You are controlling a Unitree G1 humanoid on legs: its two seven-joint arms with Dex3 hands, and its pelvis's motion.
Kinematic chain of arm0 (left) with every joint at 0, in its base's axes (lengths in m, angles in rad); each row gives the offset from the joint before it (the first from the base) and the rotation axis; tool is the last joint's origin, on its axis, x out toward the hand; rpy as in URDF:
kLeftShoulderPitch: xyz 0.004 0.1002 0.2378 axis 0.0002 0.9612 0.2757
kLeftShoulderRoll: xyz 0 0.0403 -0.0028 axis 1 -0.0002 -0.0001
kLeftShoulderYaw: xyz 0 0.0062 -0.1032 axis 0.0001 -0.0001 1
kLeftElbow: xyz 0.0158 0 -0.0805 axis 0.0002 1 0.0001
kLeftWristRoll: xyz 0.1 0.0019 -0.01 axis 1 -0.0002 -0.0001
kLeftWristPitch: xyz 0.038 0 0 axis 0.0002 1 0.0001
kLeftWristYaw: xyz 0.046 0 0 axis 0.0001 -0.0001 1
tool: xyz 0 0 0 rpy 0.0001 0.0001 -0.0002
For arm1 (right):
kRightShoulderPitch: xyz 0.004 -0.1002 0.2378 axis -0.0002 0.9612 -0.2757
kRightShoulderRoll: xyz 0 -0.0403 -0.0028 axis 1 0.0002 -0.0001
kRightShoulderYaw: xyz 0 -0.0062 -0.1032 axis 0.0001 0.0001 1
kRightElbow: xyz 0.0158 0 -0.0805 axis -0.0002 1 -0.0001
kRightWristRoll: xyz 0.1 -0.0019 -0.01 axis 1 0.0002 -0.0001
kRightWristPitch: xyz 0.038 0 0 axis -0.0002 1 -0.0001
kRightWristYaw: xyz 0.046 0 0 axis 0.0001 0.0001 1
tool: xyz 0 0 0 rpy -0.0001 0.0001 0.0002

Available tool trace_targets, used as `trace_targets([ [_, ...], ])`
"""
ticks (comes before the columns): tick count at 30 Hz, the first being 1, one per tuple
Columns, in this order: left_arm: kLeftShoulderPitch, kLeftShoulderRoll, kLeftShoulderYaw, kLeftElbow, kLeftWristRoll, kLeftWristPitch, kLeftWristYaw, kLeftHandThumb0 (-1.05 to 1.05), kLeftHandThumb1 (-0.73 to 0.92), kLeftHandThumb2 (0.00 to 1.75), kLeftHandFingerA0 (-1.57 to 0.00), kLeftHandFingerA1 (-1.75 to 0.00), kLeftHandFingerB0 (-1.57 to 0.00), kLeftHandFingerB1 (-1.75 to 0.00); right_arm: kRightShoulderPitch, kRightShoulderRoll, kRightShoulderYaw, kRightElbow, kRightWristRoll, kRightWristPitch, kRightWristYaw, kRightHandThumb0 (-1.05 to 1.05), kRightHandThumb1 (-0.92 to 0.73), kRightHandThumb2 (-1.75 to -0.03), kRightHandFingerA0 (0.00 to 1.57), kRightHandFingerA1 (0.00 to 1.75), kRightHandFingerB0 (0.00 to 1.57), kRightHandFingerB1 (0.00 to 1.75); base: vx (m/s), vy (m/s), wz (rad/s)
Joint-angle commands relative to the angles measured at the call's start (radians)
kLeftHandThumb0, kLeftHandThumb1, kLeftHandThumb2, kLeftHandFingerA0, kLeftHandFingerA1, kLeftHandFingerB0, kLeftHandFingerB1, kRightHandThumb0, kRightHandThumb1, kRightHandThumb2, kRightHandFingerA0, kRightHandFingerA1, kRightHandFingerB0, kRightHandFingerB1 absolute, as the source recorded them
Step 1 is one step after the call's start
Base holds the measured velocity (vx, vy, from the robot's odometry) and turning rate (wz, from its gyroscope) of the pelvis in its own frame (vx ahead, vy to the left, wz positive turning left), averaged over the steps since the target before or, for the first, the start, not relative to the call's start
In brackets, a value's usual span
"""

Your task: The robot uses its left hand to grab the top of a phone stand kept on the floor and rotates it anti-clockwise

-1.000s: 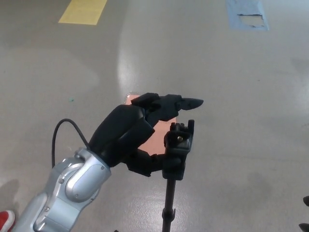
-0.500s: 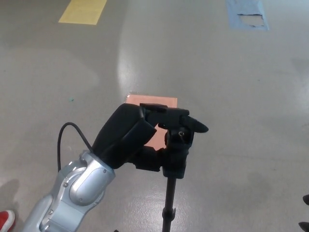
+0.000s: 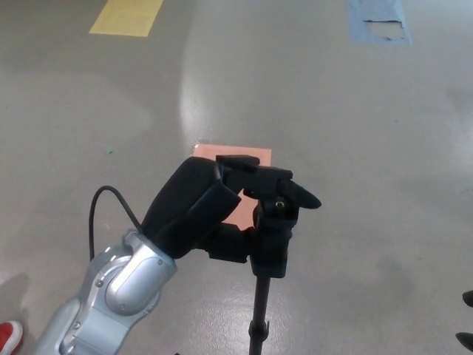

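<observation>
The grey polished floor [image 3: 355, 133] fills the view and carries a broad pale glare down its middle. My left arm [image 3: 111, 288] enters from the lower left: a silver forearm shell with 1 black cable [image 3: 100, 211] looping off its upper side. My left hand [image 3: 214, 211] sits at the end of it, closed around the top of the phone stand [image 3: 273, 229]. The fingers [image 3: 277, 181] lie over the upper edge of the stand's black head, and the thumb presses in from below on the near side, so the head is clamped between them. The stand's thin black pole [image 3: 259, 310] runs straight down from the head to the bottom edge of the picture; its foot is out of view. A flat pink-orange sheet [image 3: 236, 155] lies on the floor behind the hand, partly covered by it. A yellow floor marking [image 3: 126, 16] sits at the top left, a blue patch [image 3: 377, 18] at the top right. A red shoe tip [image 3: 7, 336] shows at the bottom left corner.
</observation>
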Motion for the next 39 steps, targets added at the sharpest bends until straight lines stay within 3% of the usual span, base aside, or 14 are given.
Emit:
trace_targets([
  [1, 0.0, -0.006, 0.015, -0.016, -0.054, 0.016, -0.021, -0.14, 0.69, 0.61, -0.83, -1.13, -0.88, -0.5, -0.015, -0.022, 0.0, 0.003, -0.006, 0.009, 0.009, -0.32, -0.66, -0.62, 0.42, 0.38, 0.09, 0.22, 0.0, 0.0, 0.0],
  [2, 0.002, -0.011, 0.016, -0.018, -0.077, 0.026, -0.034, -0.14, 0.7, 0.61, -0.87, -1.01, -0.87, -0.5, -0.016, -0.022, -0.002, 0.004, -0.004, 0.011, 0.012, -0.31, -0.67, -0.6, 0.44, 0.38, 0.09, 0.25, 0.0, 0.0, 0.0],
  [5, 0.006, -0.02, 0.02, -0.02, -0.12, 0.04, -0.057, -0.13, 0.7, 0.61, -0.88, -1.02, -0.86, -0.5, -0.02, -0.022, -0.002, 0.004, -0.002, 0.011, 0.016, -0.31, -0.66, -0.62, 0.41, 0.39, 0.09, 0.21, 0.0, 0.0, 0.0],
  [8, 0.011, -0.037, 0.026, -0.029, -0.19, 0.078, -0.097, -0.12, 0.7, 0.61, -0.9, -0.99, -0.85, -0.51, -0.024, -0.02, -0.003, 0.005, -0.002, 0.021, 0.009, -0.32, -0.65, -0.61, 0.47, 0.39, 0.1, 0.23, 0.0, 0.0, 0.0],
  [9, 0.014, -0.045, 0.032, -0.034, -0.242, 0.115, -0.133, -0.16, 0.7, 0.62, -0.96, -0.57, -0.83, -0.5, -0.025, -0.02, -0.005, 0.005, 0.0, 0.02, 0.012, -0.31, -0.67, -0.6, 0.44, 0.38, 0.08, 0.25, 0.0, 0.0, 0.0],
  [10, 0.014, -0.052, 0.038, -0.034, -0.279, 0.144, -0.155, -0.17, 0.7, 0.62, -0.92, -0.48, -0.84, -0.48, -0.025, -0.021, -0.005, 0.005, 0.0, 0.02, 0.013, -0.31, -0.65, -0.61, 0.47, 0.4, 0.09, 0.22, 0.0, 0.0, 0.0],
  [20, 0.01, -0.089, 0.072, -0.054, -0.38, 0.285, -0.214, -0.24, 0.7, 0.62, -0.98, -0.49, -0.85, -0.47, -0.03, -0.022, 0.006, 0.007, -0.011, 0.022, 0.007, -0.33, -0.67, -0.62, 0.47, 0.39, 0.09, 0.22, 0.0, 0.0, 0.0],
  [39, 0.02, -0.124, 0.093, -0.137, -0.44, 0.465, -0.254, -0.19, 0.7, 0.61, -0.95, -0.5, -0.85, -0.5, -0.045, -0.02, 0.009, 0.009, -0.012, 0.029, 0.005, -0.34, -0.68, -0.64, 0.5, 0.41, 0.09, 0.2, 0.0, 0.0, 0.0],
])
